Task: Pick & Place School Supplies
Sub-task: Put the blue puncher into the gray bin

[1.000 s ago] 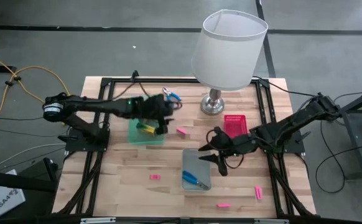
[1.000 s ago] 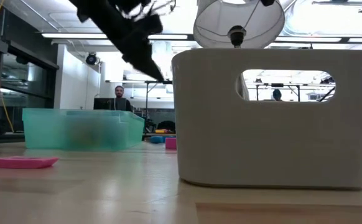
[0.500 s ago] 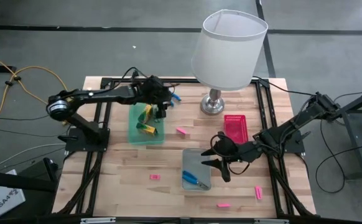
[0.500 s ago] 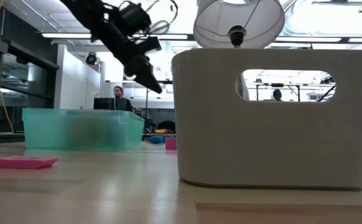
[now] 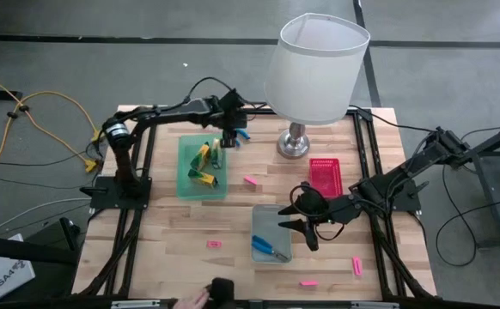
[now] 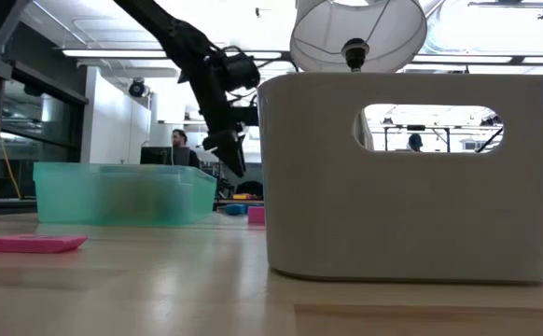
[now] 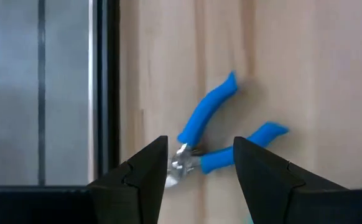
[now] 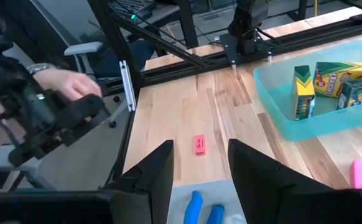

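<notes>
With both arms over the wooden table [image 5: 164,249], I note positions against the white-shaded lamp [image 5: 315,69] as landmark.

My left gripper [image 5: 231,137] hangs near the table's far edge, just beside the lamp base on its left-arm side. Its fingers [image 7: 145,171] stand apart, empty, directly above the blue-handled pliers [image 7: 213,134], which lie flat on the wood close to the black frame rail [image 7: 104,87]. Past that rail the table ends; open room is tight there.

My right gripper [image 5: 306,225] hovers nearer the front than the lamp, over the grey tray's [image 5: 271,225] right-arm edge. Fingers [image 8: 153,171] apart, nothing held.

Surface: pale wood planks, black framing around it, grey floor beyond. A person's hand [image 8: 66,82] shows past the table's front edge, at a dark object.

Count, high view:
- Trays, three: green tray [image 5: 184,176], left-arm side of the lamp; pink tray [image 5: 325,174], just in front of the lamp base; the grey one, further forward.
- Yellow-and-green crayon boxes [image 5: 203,163], inside the green tray: at least three; exact number unclear.
- Blue-handled tool [image 5: 269,249], one, in the grey tray; I cannot tell what kind.
- Pink erasers [image 5: 251,181], four loose on the wood: one between green and pink trays, three towards the front edge.

Open wood lies widest in front of the green tray.
</notes>
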Motion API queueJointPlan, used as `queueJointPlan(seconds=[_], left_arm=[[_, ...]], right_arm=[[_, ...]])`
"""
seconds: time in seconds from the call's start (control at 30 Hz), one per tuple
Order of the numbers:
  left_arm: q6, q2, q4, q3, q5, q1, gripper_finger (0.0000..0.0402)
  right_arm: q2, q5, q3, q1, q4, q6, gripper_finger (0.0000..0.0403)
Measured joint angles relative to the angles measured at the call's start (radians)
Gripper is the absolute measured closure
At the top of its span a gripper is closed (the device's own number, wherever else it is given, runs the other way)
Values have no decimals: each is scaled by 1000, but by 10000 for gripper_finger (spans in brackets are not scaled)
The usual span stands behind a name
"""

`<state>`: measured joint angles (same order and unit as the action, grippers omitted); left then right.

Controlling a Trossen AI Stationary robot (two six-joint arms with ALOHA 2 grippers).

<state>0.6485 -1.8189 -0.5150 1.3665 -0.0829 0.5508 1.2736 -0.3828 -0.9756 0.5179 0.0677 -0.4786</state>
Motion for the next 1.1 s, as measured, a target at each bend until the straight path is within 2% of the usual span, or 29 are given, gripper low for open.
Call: queueJointPlan(seconds=[0.07,0.3,0.47,0.77,1.1], left_arm=[[47,-20,-25,21,7,19,227],[144,-39,-26,41,129,45,227],[190,-52,34,41,205,43,227],[186,-159,60,41,191,39,227],[193,-172,86,41,183,66,227]], right_arm=[[0,0,0,0,8,0,259],[0,0,0,0,12,0,259],[0,10,0,0,11,0,259],[0,18,0,9,11,-26,259],[0,17,0,13,11,-43,259]])
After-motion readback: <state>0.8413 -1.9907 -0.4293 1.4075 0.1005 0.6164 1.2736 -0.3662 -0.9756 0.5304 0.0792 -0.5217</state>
